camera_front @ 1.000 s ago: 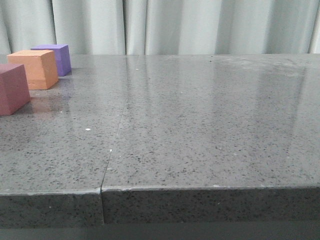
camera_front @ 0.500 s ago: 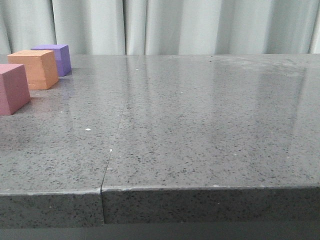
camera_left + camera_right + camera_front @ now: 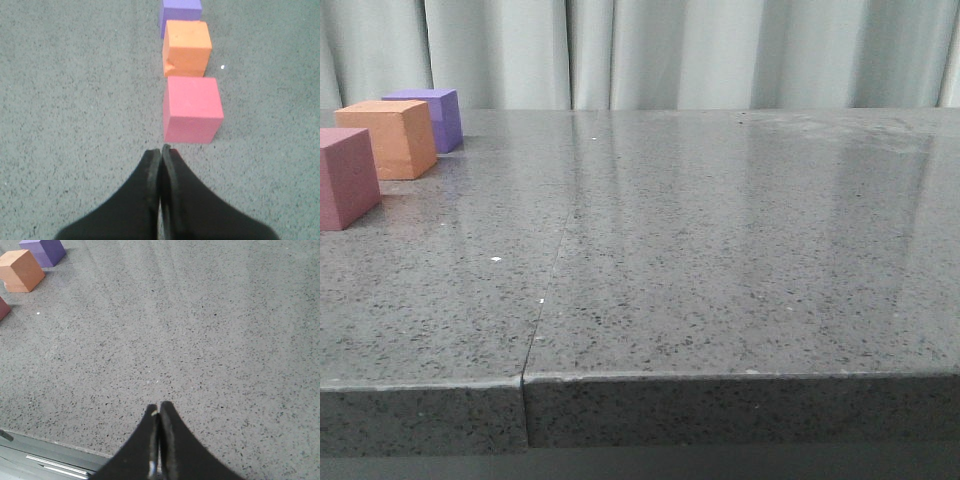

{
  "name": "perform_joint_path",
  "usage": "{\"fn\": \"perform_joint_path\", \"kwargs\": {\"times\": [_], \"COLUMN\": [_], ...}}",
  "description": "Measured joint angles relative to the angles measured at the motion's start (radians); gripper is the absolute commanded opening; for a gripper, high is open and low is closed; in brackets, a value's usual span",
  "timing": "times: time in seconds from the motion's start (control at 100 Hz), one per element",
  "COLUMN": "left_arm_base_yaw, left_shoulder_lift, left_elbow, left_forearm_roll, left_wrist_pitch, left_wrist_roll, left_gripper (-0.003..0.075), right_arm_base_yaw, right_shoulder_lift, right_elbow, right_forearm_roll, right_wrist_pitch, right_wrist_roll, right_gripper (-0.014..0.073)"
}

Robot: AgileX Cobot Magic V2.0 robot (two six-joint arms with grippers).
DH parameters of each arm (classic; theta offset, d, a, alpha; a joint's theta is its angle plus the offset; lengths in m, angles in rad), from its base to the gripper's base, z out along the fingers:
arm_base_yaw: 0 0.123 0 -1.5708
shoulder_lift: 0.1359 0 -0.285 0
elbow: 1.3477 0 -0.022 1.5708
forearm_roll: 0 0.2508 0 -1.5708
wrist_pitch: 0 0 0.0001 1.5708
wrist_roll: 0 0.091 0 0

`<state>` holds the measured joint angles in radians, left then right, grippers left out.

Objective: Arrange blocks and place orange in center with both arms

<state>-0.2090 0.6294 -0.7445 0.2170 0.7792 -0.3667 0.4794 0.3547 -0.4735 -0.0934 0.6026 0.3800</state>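
Three cubes stand in a row at the table's far left: the purple cube farthest back, the orange cube in the middle, the pink-red cube nearest. The left wrist view shows the same row: purple, orange with a chipped edge, pink-red. My left gripper is shut and empty, just short of the pink-red cube. My right gripper is shut and empty above bare table near the front edge; the cubes lie far off to its side. Neither gripper shows in the front view.
The grey speckled table has a seam running front to back and a front edge. A grey curtain hangs behind. A metal rail shows below the table edge.
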Motion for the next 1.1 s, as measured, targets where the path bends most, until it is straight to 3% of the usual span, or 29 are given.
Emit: {"fn": "perform_joint_path", "kwargs": {"times": [0.3,0.5,0.69,0.91,1.1], "left_arm_base_yaw": [0.0,0.0,0.039,0.167,0.195], "left_shoulder_lift": [-0.103,-0.175,-0.255,-0.34,-0.454], "left_elbow": [0.106,0.198,0.304,0.456,0.578], "left_forearm_roll": [-0.002,0.0,-0.032,-0.191,-0.217], "left_wrist_pitch": [0.0,-0.074,-0.237,-0.505,-0.647], "left_wrist_roll": [-0.02,-0.02,0.084,0.367,0.408], "left_gripper": [-0.002,-0.002,-0.002,-0.002,-0.002], "right_arm_base_yaw": [0.0,0.0,0.0,0.0,0.0], "right_shoulder_lift": [0.0,0.0,0.0,0.0,0.0], "right_elbow": [0.0,0.0,0.0,0.0,0.0], "right_forearm_roll": [0.0,0.0,0.0,0.0,0.0], "right_wrist_pitch": [0.0,0.0,0.0,0.0,0.0], "right_wrist_roll": [0.0,0.0,0.0,0.0,0.0], "right_gripper": [0.0015,0.0015,0.0015,0.0015,0.0015]}}
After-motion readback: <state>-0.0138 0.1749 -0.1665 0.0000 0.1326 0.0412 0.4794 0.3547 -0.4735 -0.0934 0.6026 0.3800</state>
